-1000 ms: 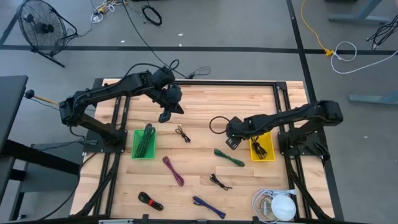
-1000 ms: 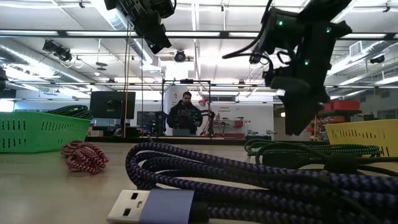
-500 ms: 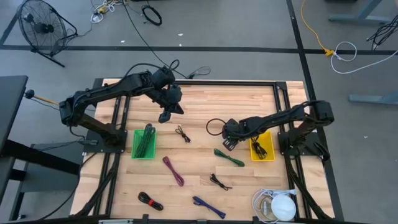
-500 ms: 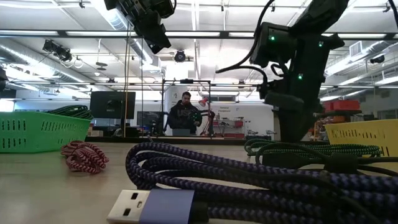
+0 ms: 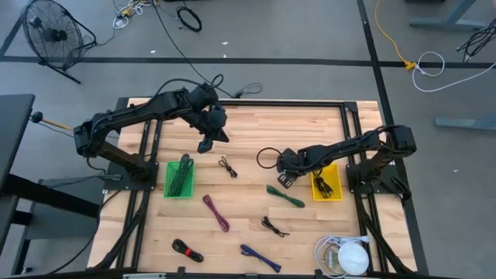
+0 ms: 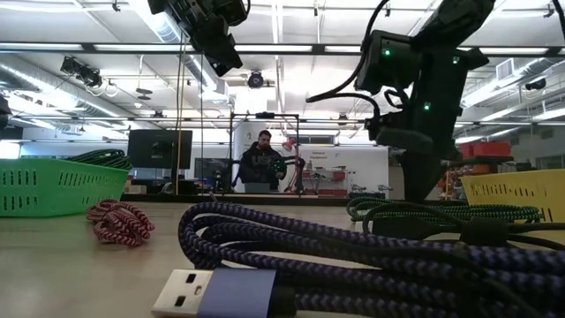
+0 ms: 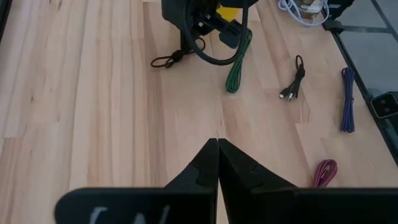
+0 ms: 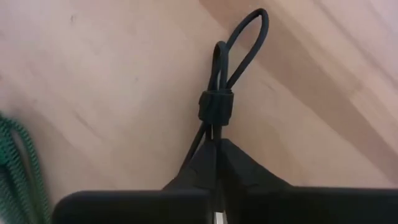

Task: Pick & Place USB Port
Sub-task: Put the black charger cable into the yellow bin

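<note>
A small black USB cable bundle [image 8: 225, 74], tied with a strap [image 8: 215, 106], lies on the wooden table [image 5: 248, 139] just left of the yellow basket [image 5: 325, 186]. My right gripper [image 8: 216, 144] stands low over it, shut on its near end; the left wrist view shows the bundle [image 7: 166, 60] stretching out from that gripper [image 7: 186, 45]. A green cable [image 5: 284, 196] lies right beside it. My left gripper [image 5: 206, 144] hangs shut and empty high over the table's far left part. My right gripper pinches the black bundle's strands [image 8: 206, 134] between its two fingers, just behind the strap. The fingers come from above, slanting down, and lie along the bundle. The bundle's looped end [image 8: 249, 31] points away from the fingers and, as far as shows, rests on the table.
A green basket [image 5: 180, 177] with cables stands at the left. Loose on the table lie black [image 5: 227, 166], red [image 5: 217, 213], black [image 5: 273, 226], blue [image 5: 260, 257] and black-red [image 5: 187, 250] cables. White cables [image 5: 345, 256] sit at the near right corner. A person [image 6: 263, 163] stands behind the table.
My right gripper has come down and a little toward the table's left edge, onto the black bundle, and then shut on it. The bundle has stayed where it was.
</note>
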Controlling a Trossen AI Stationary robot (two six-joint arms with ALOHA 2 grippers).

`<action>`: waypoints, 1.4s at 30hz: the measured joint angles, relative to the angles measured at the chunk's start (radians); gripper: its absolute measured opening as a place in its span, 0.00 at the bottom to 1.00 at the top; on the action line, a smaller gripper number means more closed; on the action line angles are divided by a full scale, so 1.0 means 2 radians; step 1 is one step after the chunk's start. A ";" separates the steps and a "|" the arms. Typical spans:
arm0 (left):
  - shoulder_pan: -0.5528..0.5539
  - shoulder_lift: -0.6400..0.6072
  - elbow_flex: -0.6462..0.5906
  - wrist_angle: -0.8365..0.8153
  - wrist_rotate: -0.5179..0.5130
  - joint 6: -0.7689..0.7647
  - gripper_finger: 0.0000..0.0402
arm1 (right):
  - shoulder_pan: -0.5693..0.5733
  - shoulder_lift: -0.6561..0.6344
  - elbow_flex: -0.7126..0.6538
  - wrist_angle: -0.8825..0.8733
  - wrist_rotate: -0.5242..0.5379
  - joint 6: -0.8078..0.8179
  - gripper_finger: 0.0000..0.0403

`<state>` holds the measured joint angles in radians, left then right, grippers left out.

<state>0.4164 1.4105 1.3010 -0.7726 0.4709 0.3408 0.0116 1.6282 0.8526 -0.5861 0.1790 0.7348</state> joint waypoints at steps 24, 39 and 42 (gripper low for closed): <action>0.000 0.000 0.000 -0.006 -0.003 0.007 0.03 | 0.148 -0.165 0.117 -0.388 0.058 0.288 0.00; 0.000 0.000 0.000 -0.005 -0.004 0.013 0.03 | 0.226 -0.161 0.054 -0.428 0.036 0.479 0.00; 0.000 0.000 0.000 -0.005 -0.004 0.015 0.03 | 0.226 -0.161 0.041 -0.416 0.036 0.480 0.00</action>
<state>0.4168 1.4109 1.3010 -0.7830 0.4637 0.3706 0.4644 1.3060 0.9341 -1.4190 0.2519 1.6939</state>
